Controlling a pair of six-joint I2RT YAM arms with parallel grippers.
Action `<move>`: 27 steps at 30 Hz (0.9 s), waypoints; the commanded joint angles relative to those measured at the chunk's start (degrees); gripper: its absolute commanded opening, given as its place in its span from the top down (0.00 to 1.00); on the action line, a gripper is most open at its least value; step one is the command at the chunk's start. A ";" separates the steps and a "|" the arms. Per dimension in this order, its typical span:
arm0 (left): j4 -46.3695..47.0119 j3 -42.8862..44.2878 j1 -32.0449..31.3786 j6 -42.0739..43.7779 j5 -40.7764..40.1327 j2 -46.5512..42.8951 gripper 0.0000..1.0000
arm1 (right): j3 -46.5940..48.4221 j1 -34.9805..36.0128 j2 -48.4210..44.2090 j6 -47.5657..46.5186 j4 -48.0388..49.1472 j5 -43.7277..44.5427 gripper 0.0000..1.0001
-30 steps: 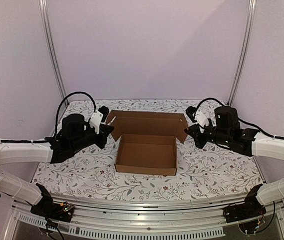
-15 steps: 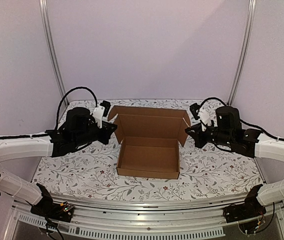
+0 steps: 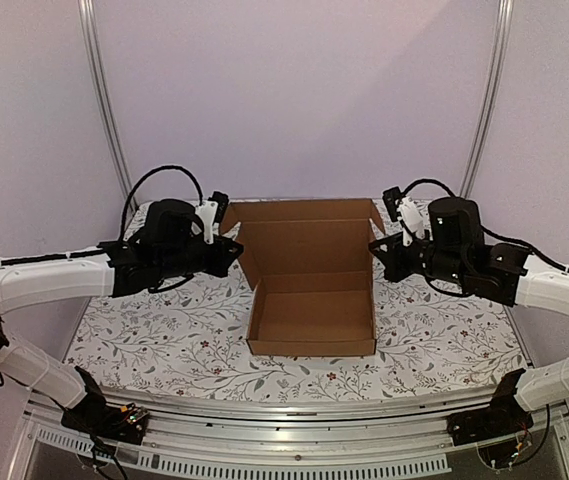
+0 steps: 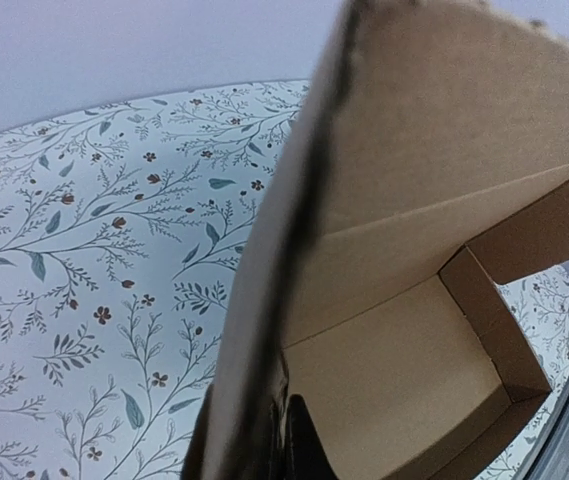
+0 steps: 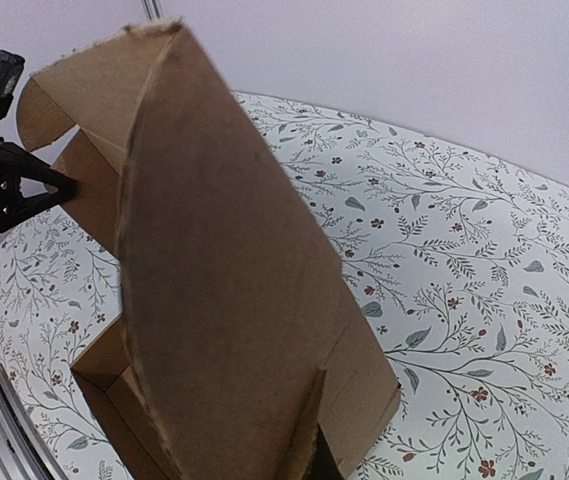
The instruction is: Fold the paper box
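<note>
Looking down from above, you have a table under a white cloth (image 3: pixel 154 335) printed with leafy sprigs. Pale lilac walls (image 3: pixel 294 90) close it in, a metal upright (image 3: pixel 104 110) stands at each back corner, and a metal rail (image 3: pixel 284 425) runs along the near edge.

On your left, the left gripper (image 3: pixel 230 252) reaches in from the side, its jaws pinched tight on the small side flap at the left end of the raised lid. The paper box (image 3: pixel 311 322) sits in the middle of the cloth, between your two tools. Its shallow tray is open upward and its lid stands up at the far side. On your right, the right gripper (image 3: pixel 375 255) mirrors the first, clamped narrow on the flap at the lid's right end.

The left wrist view gives you what the overhead one cannot. There the left gripper (image 4: pixel 286 432) has the flap's dark cut edge running straight down between its fingers, and past it you see the inner face of the paper box (image 4: pixel 434 200) and the tray's far corner.

The right wrist view shows the outer face of the flap of the paper box (image 5: pixel 224 300), filling the middle of the frame. The right gripper (image 5: pixel 312 432) bites its lower edge, and the left gripper (image 5: pixel 59 185) is small beyond the lid's other end
</note>
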 commanded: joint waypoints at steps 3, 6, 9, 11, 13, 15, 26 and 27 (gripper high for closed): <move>-4.39 1.04 -3.85 -1.57 6.46 1.91 1.00 | 4.36 2.43 2.18 5.46 0.88 0.36 1.00; -4.71 0.86 -4.35 -1.68 5.70 1.93 1.00 | 4.74 2.85 3.26 7.03 0.79 1.50 1.00; -4.71 0.77 -4.74 -1.82 5.15 2.00 1.00 | 5.23 3.42 4.43 7.81 0.63 2.42 1.00; -4.74 0.69 -5.06 -1.89 4.70 2.12 1.00 | 5.41 3.85 5.09 7.96 0.40 2.68 1.00; -4.73 0.67 -5.24 -1.98 4.33 2.37 1.00 | 5.20 4.08 5.45 7.72 -0.02 2.70 1.00; -4.63 0.61 -5.57 -2.23 4.00 2.61 1.00 | 4.33 4.20 5.26 7.32 -0.33 2.40 1.00; -2.55 1.04 -6.68 -7.35 7.29 4.98 1.00 | -3.13 4.52 1.67 7.09 -0.05 2.88 1.00; -2.54 1.50 -6.70 -7.92 7.74 5.34 1.00 | -3.66 4.66 1.50 7.09 0.09 2.96 1.00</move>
